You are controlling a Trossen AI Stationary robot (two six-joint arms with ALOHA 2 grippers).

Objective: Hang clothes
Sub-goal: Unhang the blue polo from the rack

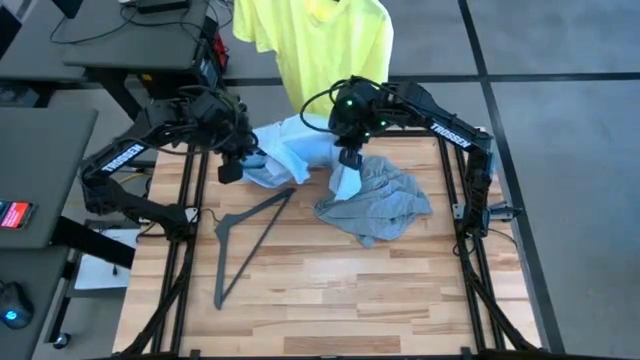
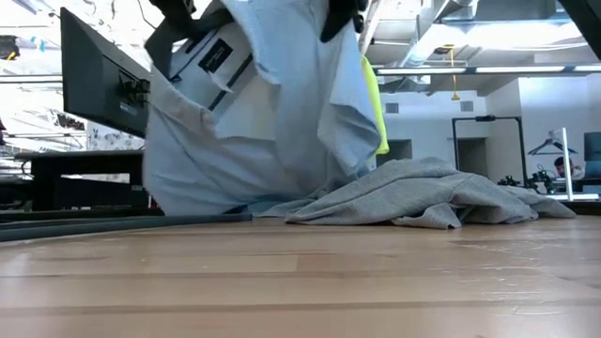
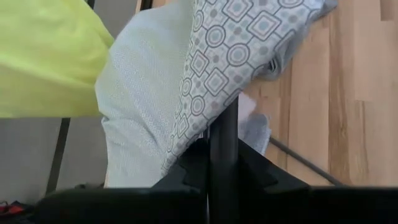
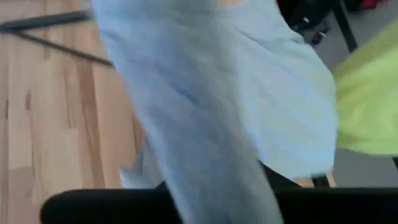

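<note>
Both arms meet over the far middle of the worktop (image 1: 330, 290), at the pale blue collared shirt (image 1: 295, 150); the left gripper (image 1: 232, 168) has its fingers pinched together on a dark hanger that goes into the shirt's neck, the right gripper (image 1: 349, 158) is closed on cloth at the shirt's other side; the shirt hangs lifted between them, its lower folds on the wood. The grey T-shirt (image 1: 375, 205) lies crumpled toward the right edge, touching the blue shirt; another dark hanger (image 1: 248, 245) lies flat left of centre; the neon-yellow T-shirt (image 1: 315, 45) hangs beyond the far edge.
</note>
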